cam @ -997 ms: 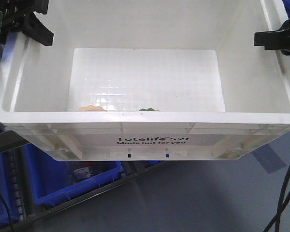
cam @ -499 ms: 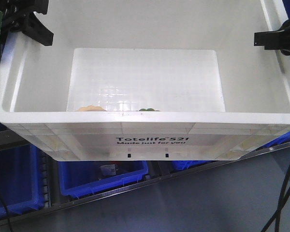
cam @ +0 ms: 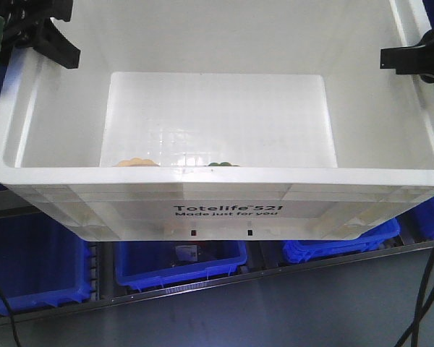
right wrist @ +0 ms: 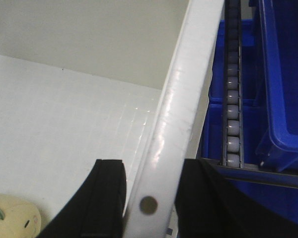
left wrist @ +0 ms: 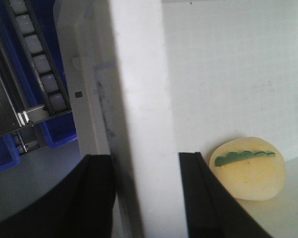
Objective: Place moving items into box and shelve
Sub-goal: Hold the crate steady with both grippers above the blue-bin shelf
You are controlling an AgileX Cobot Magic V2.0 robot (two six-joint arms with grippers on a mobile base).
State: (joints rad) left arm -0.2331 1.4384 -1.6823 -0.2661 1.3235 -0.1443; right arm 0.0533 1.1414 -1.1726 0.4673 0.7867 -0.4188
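The box (cam: 217,176), a white crate printed "Totelife 521", fills the front view, held up over a shelf. My left gripper (cam: 50,36) clamps its left wall and my right gripper (cam: 412,61) its right wall. In the left wrist view the left gripper (left wrist: 144,168) is shut on the box wall (left wrist: 139,99), beside a cream moving item (left wrist: 248,173) with a green scalloped strip. In the right wrist view the right gripper (right wrist: 151,171) is shut on the box rim (right wrist: 184,99), with a cream item (right wrist: 12,215) on the floor inside. In the front view, tops of two items (cam: 136,163) (cam: 219,164) peek over the near wall.
Blue plastic bins (cam: 181,264) (cam: 29,267) (cam: 340,246) sit in a row on a shelf below the box. A roller rail (right wrist: 232,99) runs beside a blue bin (right wrist: 283,74). Another roller rail (left wrist: 39,64) shows on the left. Black cables (cam: 427,289) hang at the right.
The box and both grippers keep their place in the view. The shelf with blue bins beneath has slid across and now lies nearly level, with more bins showing.
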